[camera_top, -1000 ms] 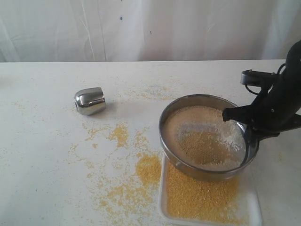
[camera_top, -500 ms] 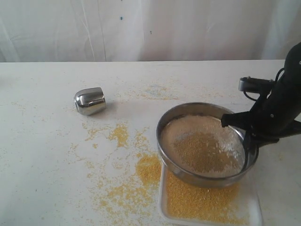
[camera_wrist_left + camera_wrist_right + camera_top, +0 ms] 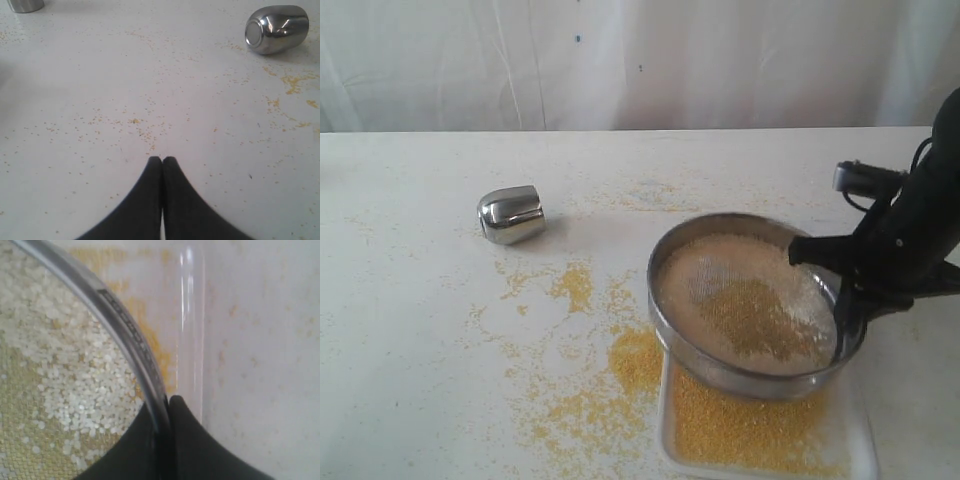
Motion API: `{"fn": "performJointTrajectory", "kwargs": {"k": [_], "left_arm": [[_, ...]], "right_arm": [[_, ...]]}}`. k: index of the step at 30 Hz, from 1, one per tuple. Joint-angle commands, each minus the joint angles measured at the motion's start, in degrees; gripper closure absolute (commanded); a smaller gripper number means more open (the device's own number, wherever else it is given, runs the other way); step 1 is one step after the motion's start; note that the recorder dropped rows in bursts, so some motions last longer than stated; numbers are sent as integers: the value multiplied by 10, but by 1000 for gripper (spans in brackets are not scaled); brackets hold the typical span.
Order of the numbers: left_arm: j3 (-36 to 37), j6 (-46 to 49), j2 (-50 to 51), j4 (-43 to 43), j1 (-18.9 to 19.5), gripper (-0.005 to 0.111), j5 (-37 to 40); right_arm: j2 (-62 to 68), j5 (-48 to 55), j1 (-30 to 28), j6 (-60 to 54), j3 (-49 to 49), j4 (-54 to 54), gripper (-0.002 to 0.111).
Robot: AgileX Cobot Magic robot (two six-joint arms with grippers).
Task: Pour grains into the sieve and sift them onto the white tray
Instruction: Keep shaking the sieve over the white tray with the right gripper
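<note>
Exterior view: the sieve point(image 3: 750, 305) hangs tilted just above the white tray point(image 3: 863, 440), with the right gripper point(image 3: 840, 300) clamped on its rim. Grains point(image 3: 752, 322) lie in the sieve, on the tray and scattered across the table point(image 3: 420, 300).
Left wrist view: the left gripper point(image 3: 162, 160) is closed and empty above the table; a steel cup point(image 3: 276, 29) lies on its side.
Right wrist view: the jaws pinch the sieve rim; pale bits rest on the mesh.

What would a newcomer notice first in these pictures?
The wide sieve, gripped at its rim by the right gripper, hangs over the far end of the white tray, with pale bits in its mesh. Yellow grains cover the tray, and more lie spilled on the table beside it. A shiny cup lies tipped over farther back.
</note>
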Motion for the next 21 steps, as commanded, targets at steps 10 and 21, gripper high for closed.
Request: {"fn": "performJointTrajectory", "kwargs": {"k": [10, 21], "left_arm": [[2, 1, -2, -4, 1, 107, 0], [2, 1, -2, -4, 1, 107, 0]], "right_arm": [[0, -91, -1, -8, 0, 7, 108], [-7, -54, -1, -6, 3, 14, 108]]}}
